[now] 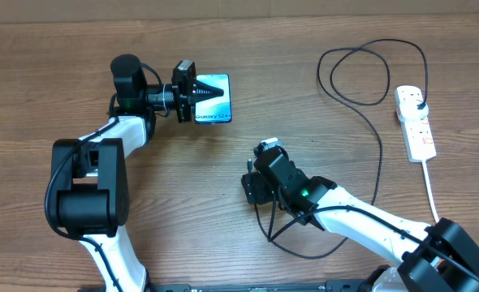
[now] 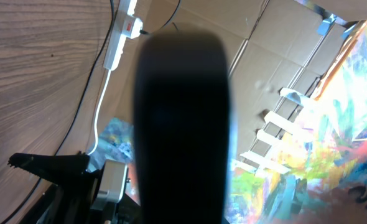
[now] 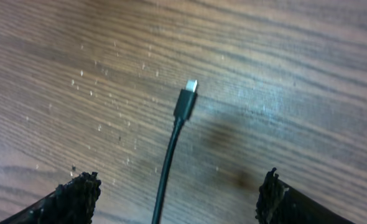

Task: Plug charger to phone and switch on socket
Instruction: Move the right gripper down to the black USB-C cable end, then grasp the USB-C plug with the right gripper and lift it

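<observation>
My left gripper (image 1: 207,92) is shut on the phone (image 1: 213,115), whose blue-cyan "Galaxy S24" screen faces up at the back left. In the left wrist view the phone (image 2: 183,124) is a dark blurred slab that fills the middle. My right gripper (image 1: 264,160) is open and empty just above the table. The charger's connector tip (image 3: 186,101) lies between and ahead of its fingers (image 3: 177,193). The charger's black cable (image 1: 379,154) loops back to its plug (image 1: 418,102) in the white socket strip (image 1: 416,130) at the far right. The socket also shows in the left wrist view (image 2: 122,34).
The socket's thick white cord (image 1: 430,191) runs toward the front right, beside my right arm. Slack charger cable (image 1: 304,253) curls on the table in front of the right gripper. Cardboard and colourful sheets (image 2: 308,124) show beyond the table in the left wrist view.
</observation>
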You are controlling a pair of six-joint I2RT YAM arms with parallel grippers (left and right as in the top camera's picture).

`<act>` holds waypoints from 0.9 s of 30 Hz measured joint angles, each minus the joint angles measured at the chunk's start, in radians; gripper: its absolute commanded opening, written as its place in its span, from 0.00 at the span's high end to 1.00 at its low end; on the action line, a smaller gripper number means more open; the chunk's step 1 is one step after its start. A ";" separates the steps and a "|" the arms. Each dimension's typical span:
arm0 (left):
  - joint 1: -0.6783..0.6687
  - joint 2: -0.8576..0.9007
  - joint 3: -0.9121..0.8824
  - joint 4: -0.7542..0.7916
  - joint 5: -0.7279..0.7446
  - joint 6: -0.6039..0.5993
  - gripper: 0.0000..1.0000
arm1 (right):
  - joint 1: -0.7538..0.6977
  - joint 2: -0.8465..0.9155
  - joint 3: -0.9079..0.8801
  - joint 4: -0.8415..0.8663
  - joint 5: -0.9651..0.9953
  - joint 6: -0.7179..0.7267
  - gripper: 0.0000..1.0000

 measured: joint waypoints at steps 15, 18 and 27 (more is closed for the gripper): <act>0.000 0.000 0.000 0.000 0.005 0.023 0.96 | 0.000 0.060 0.007 0.114 0.012 -0.081 0.40; 0.000 0.000 0.000 0.000 0.005 0.023 0.96 | 0.000 0.089 0.007 0.134 0.012 -0.088 0.40; 0.000 0.000 0.000 0.000 0.005 0.038 0.96 | 0.000 0.142 0.008 0.174 0.012 -0.103 0.44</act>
